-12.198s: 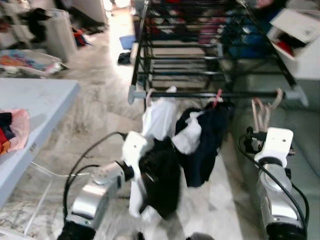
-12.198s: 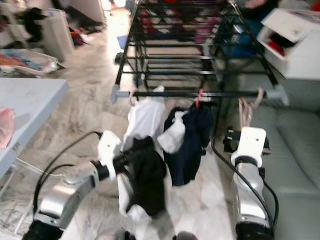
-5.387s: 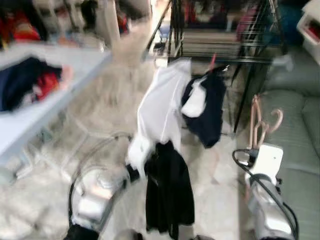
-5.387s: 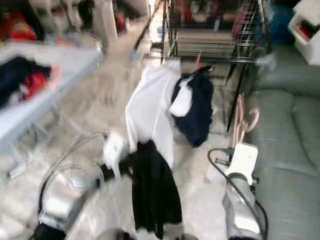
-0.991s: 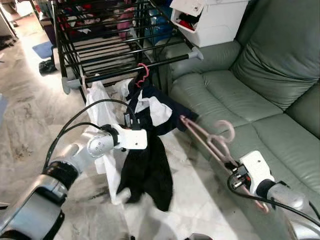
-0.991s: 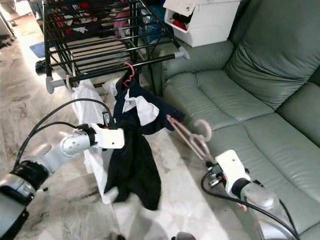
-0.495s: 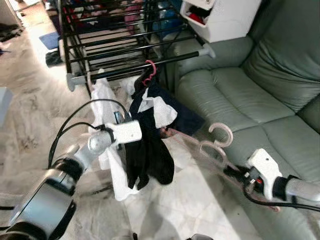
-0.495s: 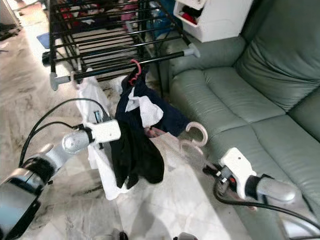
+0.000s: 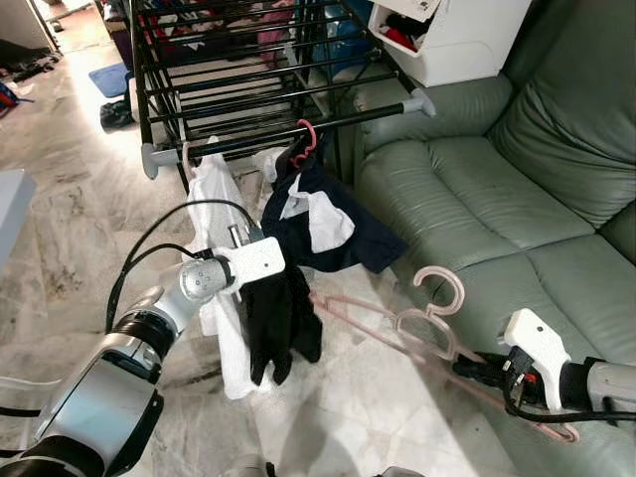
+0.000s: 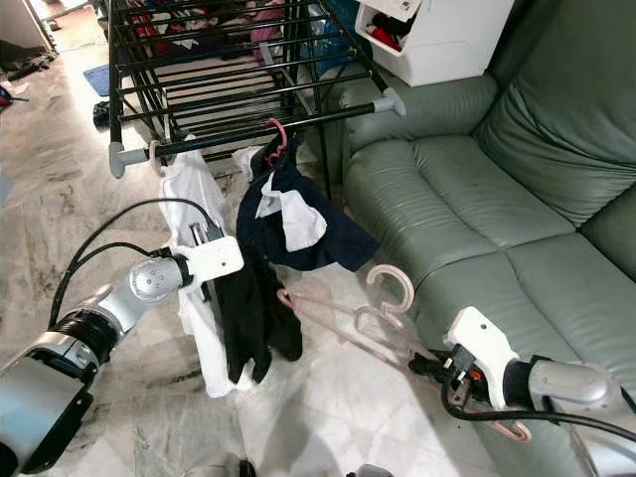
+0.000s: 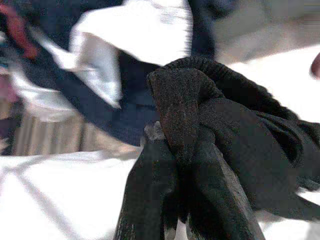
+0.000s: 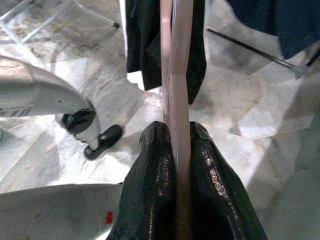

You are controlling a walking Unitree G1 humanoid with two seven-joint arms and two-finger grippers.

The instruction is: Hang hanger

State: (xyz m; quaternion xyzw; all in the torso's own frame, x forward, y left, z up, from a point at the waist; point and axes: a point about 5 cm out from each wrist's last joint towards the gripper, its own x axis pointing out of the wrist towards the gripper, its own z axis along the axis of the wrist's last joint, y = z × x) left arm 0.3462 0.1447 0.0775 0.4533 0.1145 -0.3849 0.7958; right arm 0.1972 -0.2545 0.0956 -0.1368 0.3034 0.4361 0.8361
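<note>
Right wrist view: my right gripper [image 12: 176, 145] has its jaws clamped on the pink hanger [image 9: 397, 323], held low over the marble floor [image 9: 70, 229] beside the green sofa [image 9: 477, 189]. My left gripper [image 11: 177, 150] pinches the black garment [image 9: 273, 318] tight. Beyond hang a white shirt [image 9: 214, 189] and navy top [image 9: 328, 224] on the drying rack [image 9: 288, 134].

Left pincer [image 11: 175, 145] clamped, arm reaching forward; right pincer [image 12: 172, 135] clamped, arm low.
</note>
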